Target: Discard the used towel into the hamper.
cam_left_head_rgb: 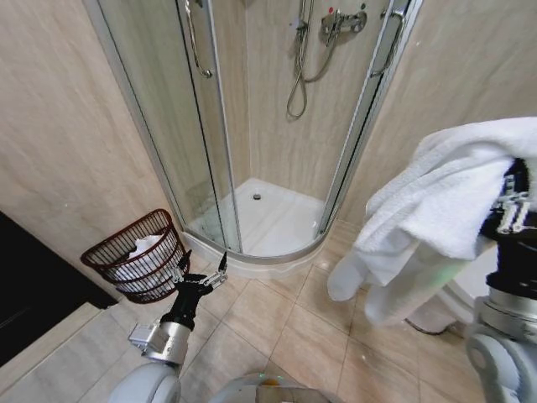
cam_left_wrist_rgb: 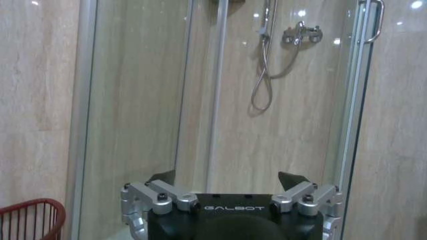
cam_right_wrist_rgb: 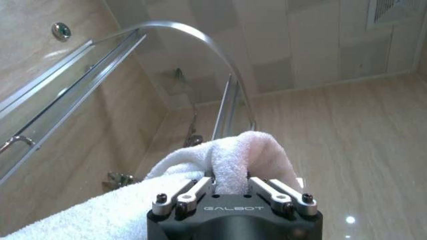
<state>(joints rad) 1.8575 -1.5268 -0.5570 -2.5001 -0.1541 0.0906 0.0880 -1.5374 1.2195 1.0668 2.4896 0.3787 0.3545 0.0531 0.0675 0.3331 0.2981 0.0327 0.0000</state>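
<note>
A white towel (cam_left_head_rgb: 436, 201) hangs in thick folds at the right of the head view, held up high by my right gripper (cam_left_head_rgb: 508, 206), which is shut on it. The right wrist view shows a fold of the towel (cam_right_wrist_rgb: 233, 150) pinched in that gripper (cam_right_wrist_rgb: 230, 187). The hamper (cam_left_head_rgb: 134, 252), a dark reddish-brown basket, stands on the floor at the left against the wall, with white cloth inside. My left gripper (cam_left_head_rgb: 201, 273) is low, just right of the hamper's rim, open and holding nothing. In the left wrist view, the left gripper (cam_left_wrist_rgb: 227, 180) faces the shower beside the hamper (cam_left_wrist_rgb: 33, 217).
A curved glass shower enclosure (cam_left_head_rgb: 210, 126) with a white tray (cam_left_head_rgb: 268, 218) fills the corner ahead. A dark doorway (cam_left_head_rgb: 33, 294) stands at the far left. Beige floor tiles (cam_left_head_rgb: 268, 319) lie open between the hamper and the towel.
</note>
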